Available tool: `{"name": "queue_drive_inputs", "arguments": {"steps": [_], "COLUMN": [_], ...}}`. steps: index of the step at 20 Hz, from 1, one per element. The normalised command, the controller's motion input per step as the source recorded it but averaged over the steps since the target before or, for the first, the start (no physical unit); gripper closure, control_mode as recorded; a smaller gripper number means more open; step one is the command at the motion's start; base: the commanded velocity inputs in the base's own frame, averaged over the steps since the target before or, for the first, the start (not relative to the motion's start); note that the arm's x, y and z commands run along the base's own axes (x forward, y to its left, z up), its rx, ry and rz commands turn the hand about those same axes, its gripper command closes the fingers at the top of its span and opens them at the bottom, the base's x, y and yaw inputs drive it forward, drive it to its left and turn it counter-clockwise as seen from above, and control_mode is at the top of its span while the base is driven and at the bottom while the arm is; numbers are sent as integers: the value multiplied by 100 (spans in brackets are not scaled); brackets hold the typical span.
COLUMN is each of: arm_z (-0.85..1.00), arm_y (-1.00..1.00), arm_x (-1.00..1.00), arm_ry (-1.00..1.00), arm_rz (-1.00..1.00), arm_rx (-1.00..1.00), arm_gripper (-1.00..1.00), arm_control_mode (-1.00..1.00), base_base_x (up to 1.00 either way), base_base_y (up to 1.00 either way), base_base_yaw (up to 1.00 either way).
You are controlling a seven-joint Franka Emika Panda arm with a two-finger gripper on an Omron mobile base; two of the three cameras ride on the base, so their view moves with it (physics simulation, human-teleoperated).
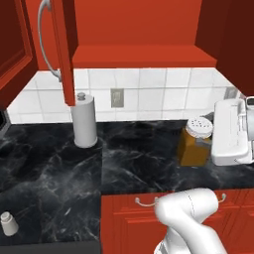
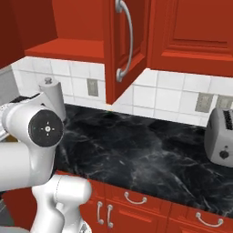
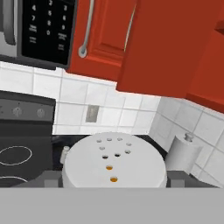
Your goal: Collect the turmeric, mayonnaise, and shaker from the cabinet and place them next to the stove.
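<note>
Left base view, hand (image 1: pixel 206 141) clamped on turmeric (image 1: pixel 195 144), above counter (image 1: pixel 139 163) mid-depth

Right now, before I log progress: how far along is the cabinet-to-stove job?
Not done yet: the shaker is still to be set on the counter beside the stove. In hand: the end effector grips the turmeric. Left: set it next to the stove, then handle the mayonnaise, whose place I cannot tell.

A kitchen: red cabinet (image 1: pixel 134 34), tiled wall, marble counter (image 2: pixel 150 154), stove (image 3: pixel 17 153).
</note>
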Motion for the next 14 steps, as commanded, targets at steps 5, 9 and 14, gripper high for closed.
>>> {"name": "queue_drive_inputs", "arguments": {"steps": [5, 9, 14], "arm_z": [0, 0, 0], "arm_y": [0, 0, 0], "arm_x": [0, 0, 0], "arm_ry": [0, 0, 0], "arm_rz": [0, 0, 0], "arm_rx": [0, 0, 0], "arm_gripper": [100, 100, 100], "arm_control_mode": [100, 100, 100], "base_base_x": [-74, -44, -26], "base_base_y": [-52, -61, -44], "base_base_yaw": [0, 8, 19]}}
